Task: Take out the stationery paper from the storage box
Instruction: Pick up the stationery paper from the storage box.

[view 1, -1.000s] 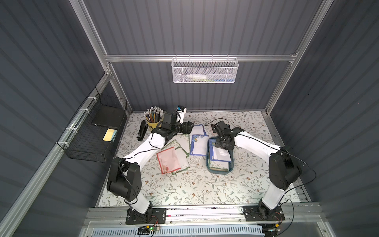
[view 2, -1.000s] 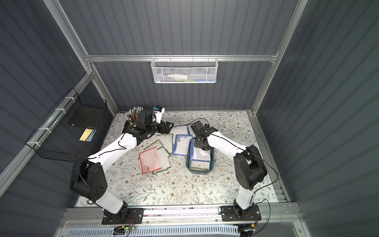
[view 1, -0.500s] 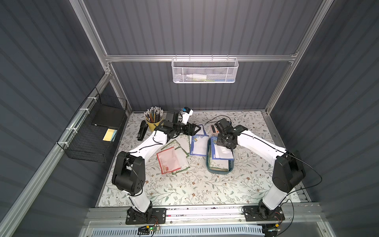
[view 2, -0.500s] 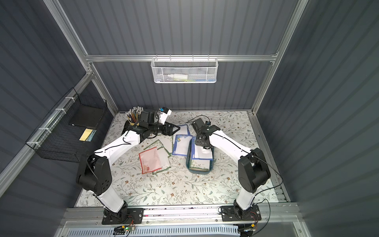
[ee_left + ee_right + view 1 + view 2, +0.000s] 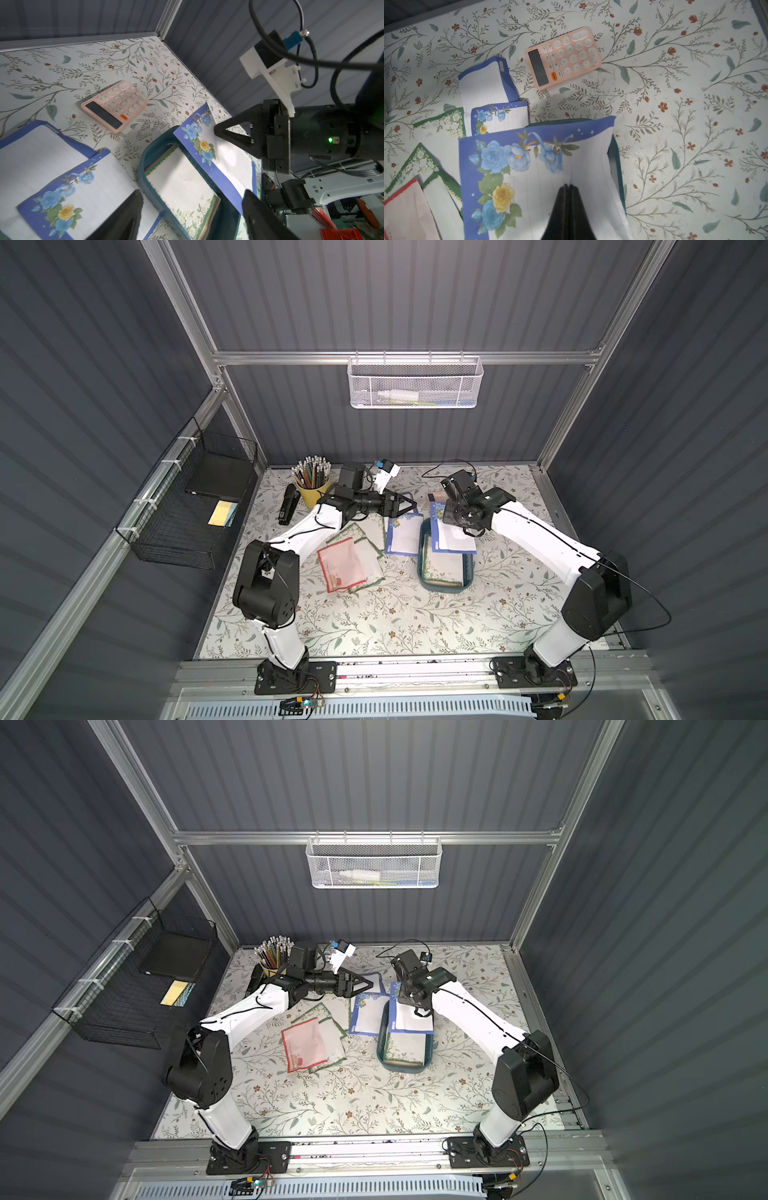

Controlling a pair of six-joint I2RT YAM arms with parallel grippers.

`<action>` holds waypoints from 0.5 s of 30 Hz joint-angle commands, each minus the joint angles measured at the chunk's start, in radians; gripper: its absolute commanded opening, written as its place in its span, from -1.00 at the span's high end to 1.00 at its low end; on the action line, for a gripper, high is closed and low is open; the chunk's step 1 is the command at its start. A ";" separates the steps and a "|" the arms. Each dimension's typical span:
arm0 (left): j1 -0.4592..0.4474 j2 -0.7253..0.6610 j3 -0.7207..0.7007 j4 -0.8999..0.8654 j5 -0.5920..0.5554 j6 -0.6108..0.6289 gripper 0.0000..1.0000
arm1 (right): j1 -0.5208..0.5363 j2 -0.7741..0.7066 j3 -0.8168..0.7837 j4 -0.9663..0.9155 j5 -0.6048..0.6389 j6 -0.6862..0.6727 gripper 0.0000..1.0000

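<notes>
Your blue-flowered sheet (image 5: 539, 176) is tilted over the far end of the box (image 5: 420, 560), raised because the right pincer (image 5: 569, 187) is pressed together on its white middle. A green-edged sheet (image 5: 442, 570) lies in the box beneath. The left pincer (image 5: 192, 194) hovers spread beside it, probably to take the sheet over; other sheets (image 5: 345, 568) already lie on the tabletop (image 5: 374, 626).
</notes>
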 commanded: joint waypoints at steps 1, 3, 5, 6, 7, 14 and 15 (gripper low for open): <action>0.006 0.036 0.005 0.012 0.104 -0.013 -0.56 | 0.002 0.027 0.048 -0.010 0.019 -0.016 1.00; 0.005 0.045 0.011 -0.001 0.099 -0.008 -0.56 | 0.001 0.043 0.066 -0.010 0.016 -0.020 1.00; 0.005 0.049 0.013 -0.006 0.105 -0.006 -0.57 | 0.002 0.058 0.081 -0.011 0.018 -0.022 1.00; 0.005 0.050 0.013 -0.002 0.114 -0.008 -0.56 | 0.001 0.067 0.091 -0.011 0.017 -0.022 1.00; 0.004 0.052 0.012 -0.001 0.122 -0.009 -0.57 | 0.001 0.076 0.098 -0.011 0.015 -0.021 1.00; -0.010 0.076 0.015 0.007 0.148 -0.022 -0.56 | 0.003 0.110 0.138 0.019 -0.019 -0.017 1.00; -0.013 0.078 0.014 0.004 0.147 -0.022 -0.55 | 0.003 0.113 0.145 0.020 -0.028 -0.017 1.00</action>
